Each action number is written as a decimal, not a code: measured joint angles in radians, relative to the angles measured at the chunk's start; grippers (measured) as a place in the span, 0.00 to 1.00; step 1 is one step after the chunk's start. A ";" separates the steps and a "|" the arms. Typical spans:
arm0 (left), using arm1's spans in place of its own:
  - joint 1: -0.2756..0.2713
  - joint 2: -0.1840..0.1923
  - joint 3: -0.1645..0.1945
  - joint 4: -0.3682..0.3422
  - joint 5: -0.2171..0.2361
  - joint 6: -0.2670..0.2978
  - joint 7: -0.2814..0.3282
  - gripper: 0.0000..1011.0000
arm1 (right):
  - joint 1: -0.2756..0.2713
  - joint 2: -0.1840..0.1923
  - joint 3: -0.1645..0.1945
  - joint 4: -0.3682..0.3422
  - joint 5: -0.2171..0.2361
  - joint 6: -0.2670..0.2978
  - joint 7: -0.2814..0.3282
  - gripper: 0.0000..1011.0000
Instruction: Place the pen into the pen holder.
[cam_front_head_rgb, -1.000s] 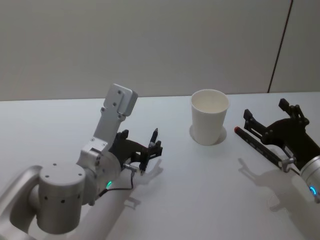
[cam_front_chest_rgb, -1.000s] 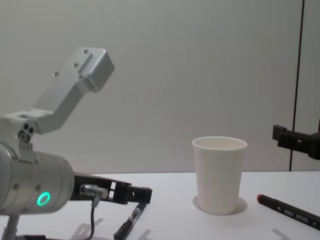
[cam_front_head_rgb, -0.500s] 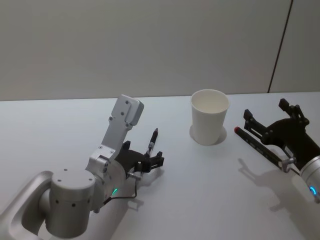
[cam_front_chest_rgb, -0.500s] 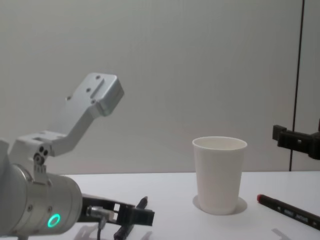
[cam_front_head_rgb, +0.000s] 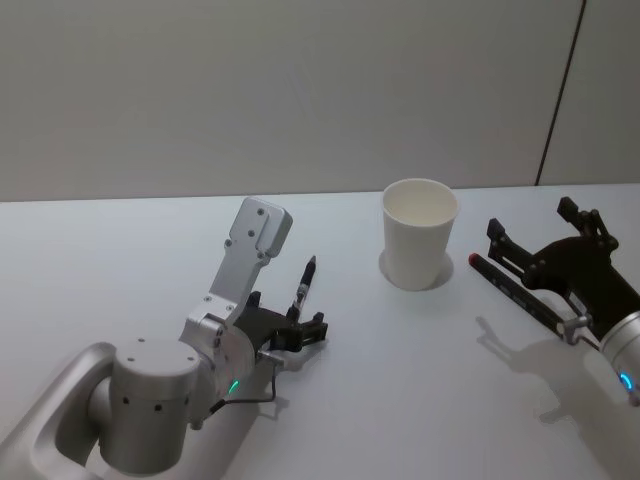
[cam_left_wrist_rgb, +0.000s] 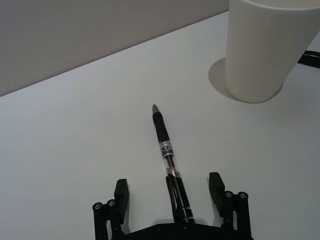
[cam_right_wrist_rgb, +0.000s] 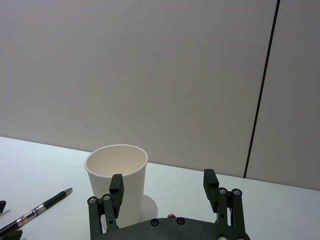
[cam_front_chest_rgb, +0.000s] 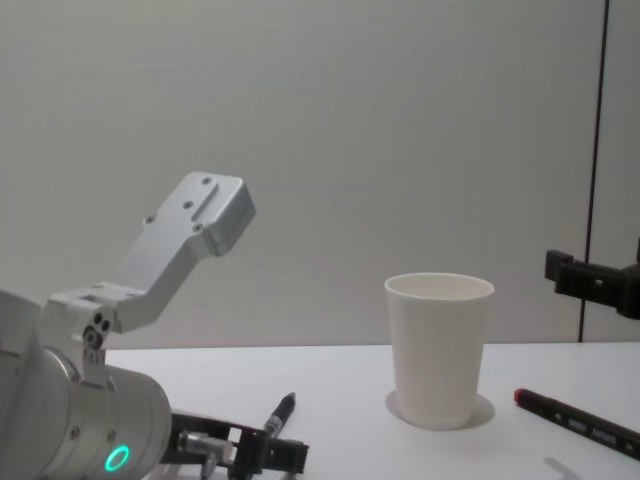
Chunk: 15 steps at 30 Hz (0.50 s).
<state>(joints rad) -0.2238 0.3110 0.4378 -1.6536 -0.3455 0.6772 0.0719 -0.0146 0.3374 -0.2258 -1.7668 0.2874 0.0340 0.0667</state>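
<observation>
Left wrist view: left pincer (cam_left_wrist_rgb: 169, 180) wide open astride rear of pen (cam_left_wrist_rgb: 164, 142), flat on surface (cam_left_wrist_rgb: 75, 125) near upright pen holder (cam_left_wrist_rgb: 260, 50); should close square on barrel. Right pincer (cam_right_wrist_rgb: 163, 177) open, parked at right

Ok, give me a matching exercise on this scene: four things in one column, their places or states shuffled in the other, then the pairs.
Things:
1. pen
2. pen holder
3. red-tipped marker
4. right gripper

Places or states:
A. standing upright, empty
B. open, raised off the table
C. lying flat between the left gripper's open fingers
D. lying flat to the right of the pen holder

Pairs: 1-C, 2-A, 3-D, 4-B
</observation>
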 joint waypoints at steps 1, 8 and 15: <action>-0.001 -0.001 0.000 0.002 0.001 0.001 -0.001 0.99 | 0.000 0.000 0.000 0.000 0.000 0.000 0.000 0.99; -0.009 -0.010 -0.004 0.012 0.001 0.017 -0.015 0.99 | 0.000 0.000 0.000 0.000 0.000 0.000 0.000 0.99; -0.016 -0.016 -0.011 0.018 -0.008 0.038 -0.025 0.99 | 0.000 0.000 0.000 0.000 0.000 0.000 0.000 0.99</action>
<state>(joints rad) -0.2399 0.2945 0.4264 -1.6361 -0.3536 0.7154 0.0468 -0.0146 0.3374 -0.2258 -1.7668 0.2873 0.0340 0.0668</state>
